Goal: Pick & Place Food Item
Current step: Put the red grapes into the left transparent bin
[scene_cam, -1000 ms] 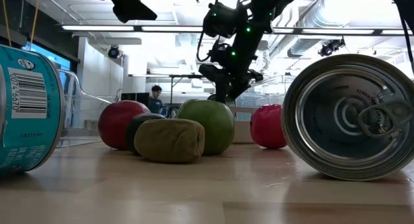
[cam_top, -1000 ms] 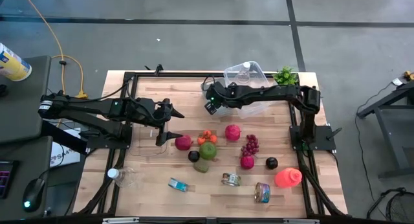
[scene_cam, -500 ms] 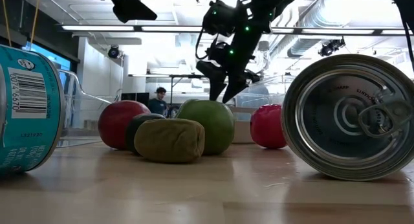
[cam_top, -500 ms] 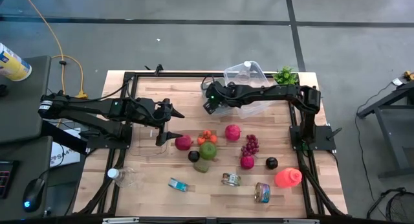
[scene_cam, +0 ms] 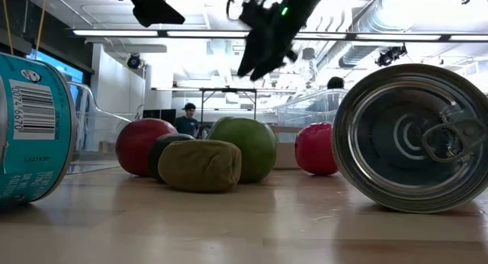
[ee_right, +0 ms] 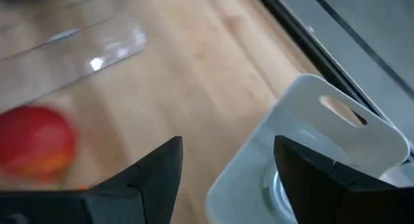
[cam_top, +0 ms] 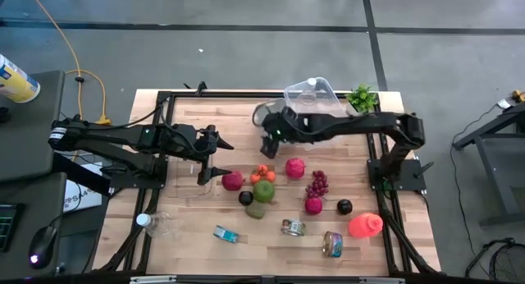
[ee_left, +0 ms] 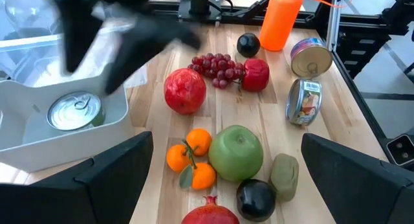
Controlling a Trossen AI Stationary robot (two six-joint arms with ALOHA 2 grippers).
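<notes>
Food lies in the middle of the table: a red pomegranate, oranges, a green apple, a second pomegranate, grapes and a red apple. A white tray near the far side holds a can. My right gripper hangs open in the air between the tray and the oranges, holding nothing; it shows blurred in the low view. My left gripper waits open, left of the fruit, above the table.
A clear plastic container and a green plant stand at the far edge. Near the front lie cans, a teal can, an orange bottle and a water bottle. People show in the room behind.
My right gripper has moved from the white tray toward the table's near edge, over toward the oranges, and shows higher in the low view. The fruit and my left arm have kept still.
</notes>
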